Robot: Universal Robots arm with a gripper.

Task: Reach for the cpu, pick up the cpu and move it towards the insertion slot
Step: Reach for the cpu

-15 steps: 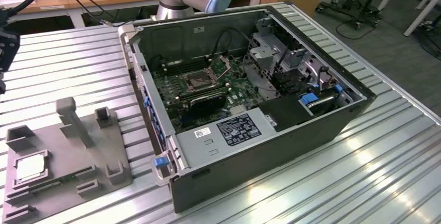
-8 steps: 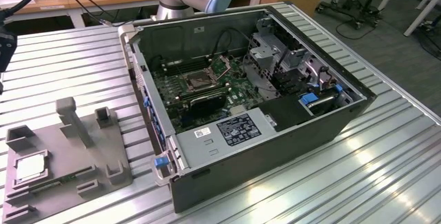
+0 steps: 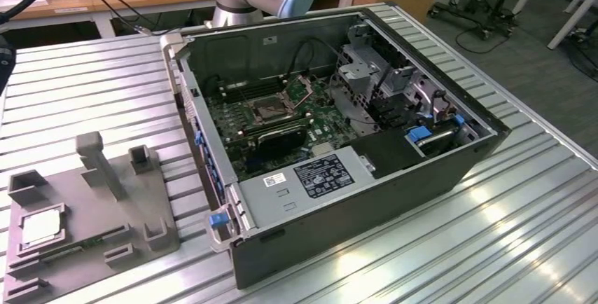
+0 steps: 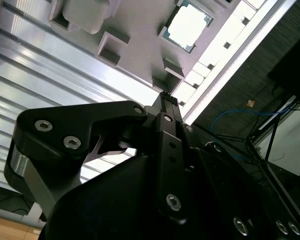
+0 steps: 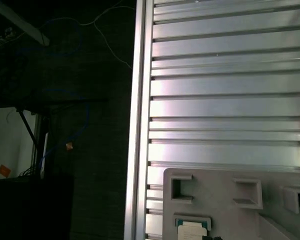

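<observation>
Silvery-white, the cpu (image 3: 42, 228) lies flat in a recess of the grey tray (image 3: 84, 214) on the ribbed metal surface (image 3: 84, 87), at the exterior view's left. The black gripper (image 4: 167, 100) hangs above the tray, clear of the cpu, in the second wrist view; it is closed and empty. The insertion slot (image 3: 271, 110) sits well apart, inside the open computer case (image 3: 374, 199).

Bright room light, glare streaks on the ribbed table (image 3: 523, 227), cpu (image 4: 189, 25) washed out white, floor (image 5: 100, 150) dim
</observation>
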